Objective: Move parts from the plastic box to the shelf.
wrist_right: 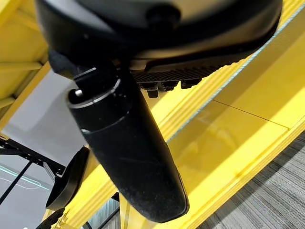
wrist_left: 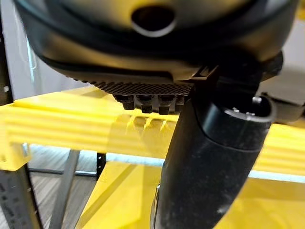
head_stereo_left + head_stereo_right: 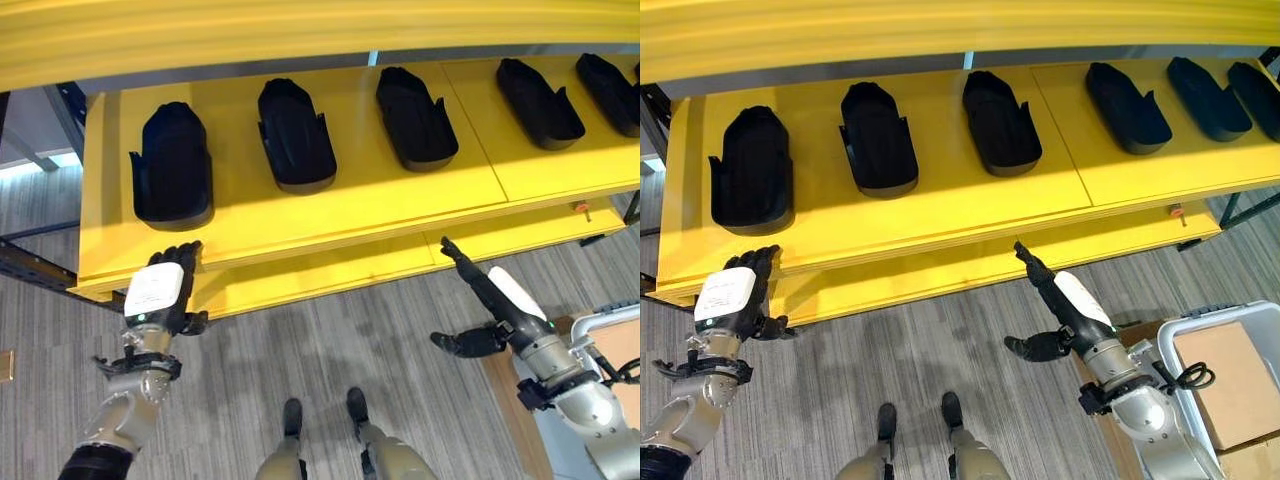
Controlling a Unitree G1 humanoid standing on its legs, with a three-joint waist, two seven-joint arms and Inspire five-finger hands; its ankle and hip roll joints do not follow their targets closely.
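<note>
Shelf: we see the yellow shelf (image 3: 330,205) carrying a row of black moulded parts; five show in the left eye view, six in the right eye view.
Leftmost part: the part (image 3: 172,165) at about 10 o'clock in the frame sits upright on the board, just beyond our left hand.
Other parts: second part (image 3: 295,135), third part (image 3: 415,118) and two more toward 2 o'clock, spaced apart and not touching.
Left hand: our left hand (image 3: 160,290) is at 8 o'clock, at the shelf's front edge, fingers straight and side by side, holding nothing.
Right hand: our right hand (image 3: 1065,300) is at 4 o'clock, below the shelf's lower lip, fingers extended toward the shelf, thumb splayed out, empty.
Plastic box: the grey plastic box (image 3: 1215,320) is at 4 to 5 o'clock beside our right arm, a brown cardboard piece (image 3: 1230,375) lying in it; we cannot tell whether parts remain inside.
Step in hand: we judge this a gap between placements, both hands empty at the shelf.
Next move: turn to the box, check under or beside the cardboard, and grasp the next part.
Caution: free space lies between the set parts, so keep them undisturbed.
</note>
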